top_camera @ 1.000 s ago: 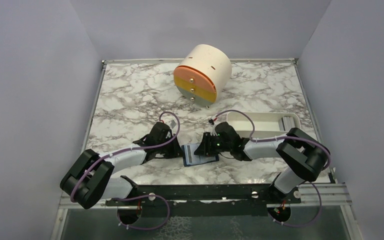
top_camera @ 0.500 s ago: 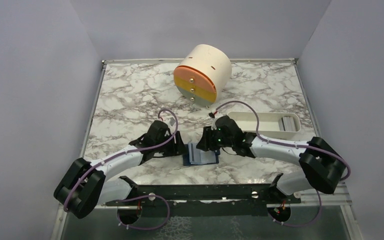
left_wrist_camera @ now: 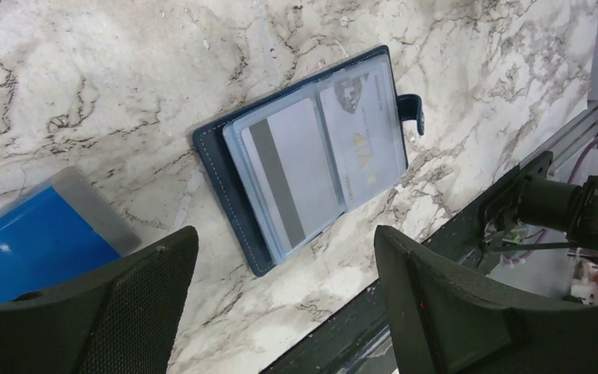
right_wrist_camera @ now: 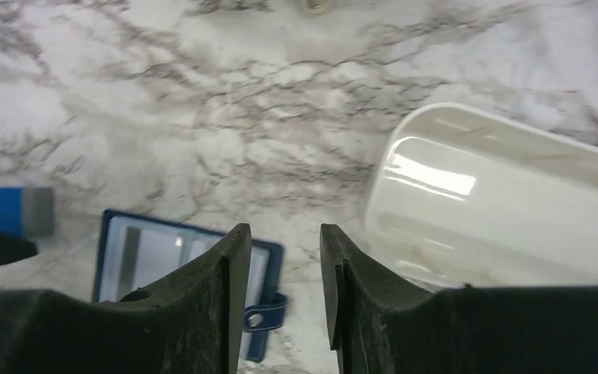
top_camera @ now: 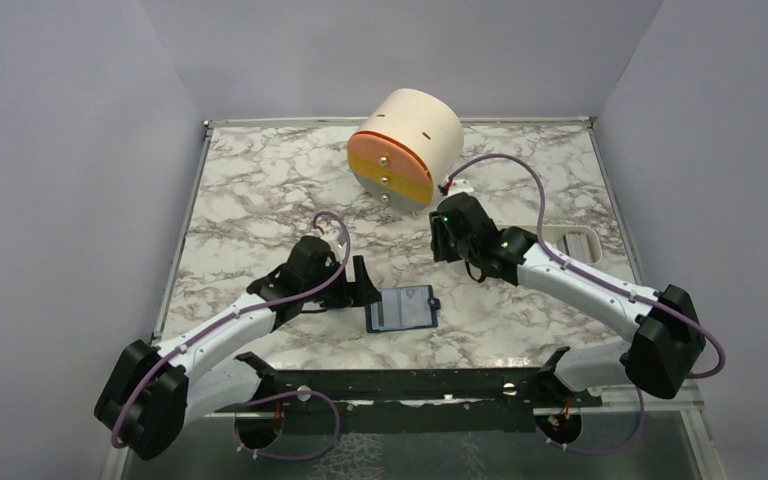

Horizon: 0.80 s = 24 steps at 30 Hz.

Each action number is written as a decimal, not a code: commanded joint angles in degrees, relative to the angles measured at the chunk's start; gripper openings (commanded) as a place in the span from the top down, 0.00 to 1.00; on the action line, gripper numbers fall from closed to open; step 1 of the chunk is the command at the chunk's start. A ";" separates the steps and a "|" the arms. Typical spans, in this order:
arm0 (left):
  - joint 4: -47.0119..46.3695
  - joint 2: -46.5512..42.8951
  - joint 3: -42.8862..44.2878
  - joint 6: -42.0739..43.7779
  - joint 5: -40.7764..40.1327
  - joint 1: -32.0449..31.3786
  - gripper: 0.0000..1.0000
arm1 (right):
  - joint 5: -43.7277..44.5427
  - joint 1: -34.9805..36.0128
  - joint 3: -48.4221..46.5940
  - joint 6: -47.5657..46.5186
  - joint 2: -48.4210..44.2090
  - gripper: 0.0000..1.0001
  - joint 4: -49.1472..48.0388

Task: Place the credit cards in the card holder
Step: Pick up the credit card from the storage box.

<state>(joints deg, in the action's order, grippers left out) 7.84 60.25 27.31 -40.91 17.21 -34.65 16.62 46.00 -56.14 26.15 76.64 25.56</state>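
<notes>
Navy card holder (left_wrist_camera: 216, 164), one, open; two credit cards (left_wrist_camera: 292, 167) inside; left jaws wide, right jaws narrow, empty.

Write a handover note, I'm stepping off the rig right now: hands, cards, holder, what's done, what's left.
Left hand: open, empty, beside the card holder.
Right hand: slightly open, empty, near the white tray.
Done: the holder lies open on the table with two credit cards in its sleeves.
Left: the pictures do not show whether more cards wait in the tray, so check it.
</notes>
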 commanded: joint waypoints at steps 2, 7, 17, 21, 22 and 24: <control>3.17 -2.05 2.71 2.74 3.23 -0.33 0.15 | 11.31 -4.89 -4.38 -5.83 1.75 0.61 10.06; 4.80 -3.12 3.82 3.33 6.60 -0.30 0.16 | 11.33 -13.02 -4.89 -12.13 0.44 0.61 9.17; 3.33 -3.49 3.48 3.32 9.73 -0.33 0.16 | 15.34 -23.43 -5.59 -17.05 2.43 0.58 5.97; 3.35 -2.97 3.59 3.53 10.93 -0.33 0.16 | 20.60 -26.05 -7.56 -19.30 4.43 0.59 8.05; 3.33 -2.94 3.60 3.55 11.20 -0.33 0.16 | 21.52 -26.62 -7.33 -20.02 4.49 0.59 7.98; 3.16 -3.02 3.52 3.53 11.57 -0.32 0.16 | 21.70 -28.14 -6.17 -21.83 4.01 0.59 6.98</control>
<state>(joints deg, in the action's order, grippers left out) 12.08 57.19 30.26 -38.39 25.76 -34.63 33.17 20.21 -61.87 8.54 80.77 32.99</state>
